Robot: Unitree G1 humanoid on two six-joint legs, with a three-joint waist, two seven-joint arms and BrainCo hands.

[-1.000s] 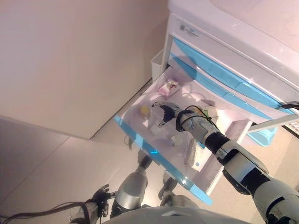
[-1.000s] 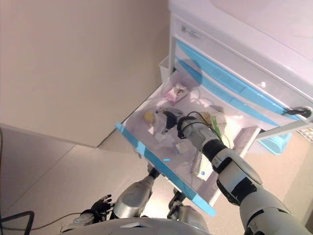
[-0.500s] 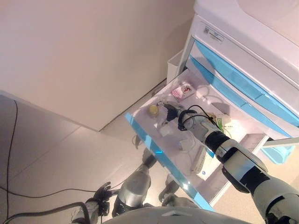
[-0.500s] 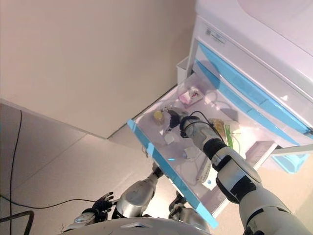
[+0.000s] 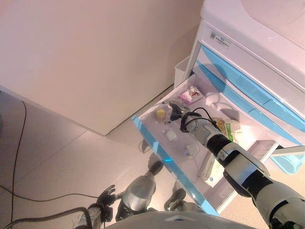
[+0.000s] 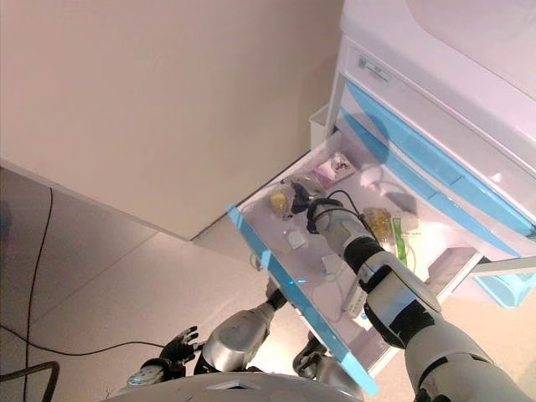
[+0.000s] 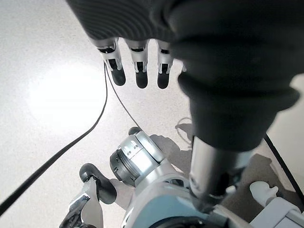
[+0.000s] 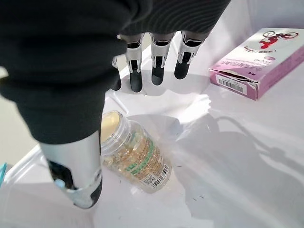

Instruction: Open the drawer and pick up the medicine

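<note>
My right hand [image 8: 142, 57] has moved up the open drawer [image 5: 157, 148] toward its far left corner and now hovers, fingers spread wide, over the standing medicine bottle [image 8: 135, 159], ready to grasp.

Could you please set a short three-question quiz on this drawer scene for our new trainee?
1. True or false: the drawer is already pulled open.
2. Multiple choice: what lies right under the right hand? A) a pink box B) a clear bottle with a yellow cap C) a green sachet
3. Short answer: is the left hand holding anything?

Key:
1. True; its blue front stands well out from the cabinet.
2. B; the bottle stands upright between thumb and fingers, not yet gripped. The pink box lies apart, further in.
3. No; it hangs open over the floor.
</note>
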